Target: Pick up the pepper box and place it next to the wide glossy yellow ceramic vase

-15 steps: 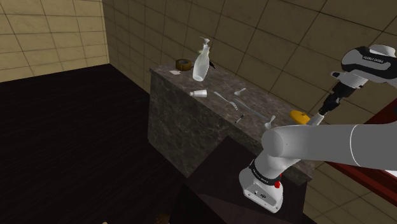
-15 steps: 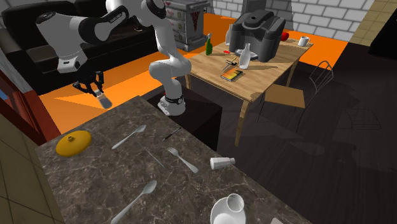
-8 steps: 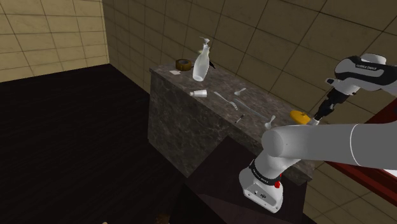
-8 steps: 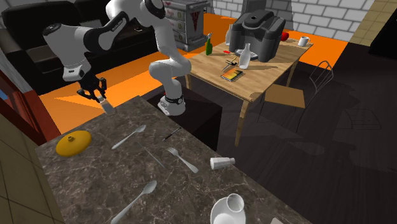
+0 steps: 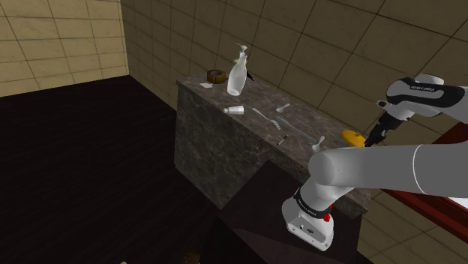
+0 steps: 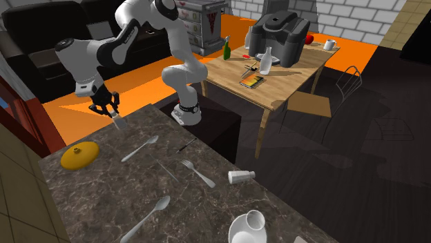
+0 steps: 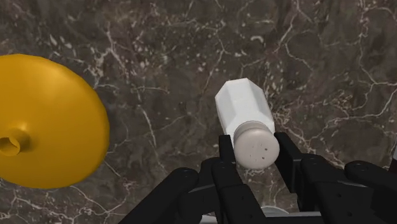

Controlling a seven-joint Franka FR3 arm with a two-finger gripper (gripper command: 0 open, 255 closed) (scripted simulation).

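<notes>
Above the surface (image 7: 159,51), fingers (image 7: 287,159) clasp the pepper box (image 7: 245,118), lower than a second ago. Yellow vase (image 7: 44,121) near; release next, likely.

You are working in a home, in an open kitchen and living space: a dark marble counter (image 6: 90,200) with a fork (image 6: 198,174) and spoon (image 6: 153,211), a tiled wall (image 5: 315,45), a wooden dining table (image 6: 286,79), a chair (image 6: 307,105) and a black sofa (image 6: 27,55).

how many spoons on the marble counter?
2. The upper spoon lies right of the yellow vase in the second exterior view; the lower spoon lies near its bottom edge. None seems hidden.
</notes>
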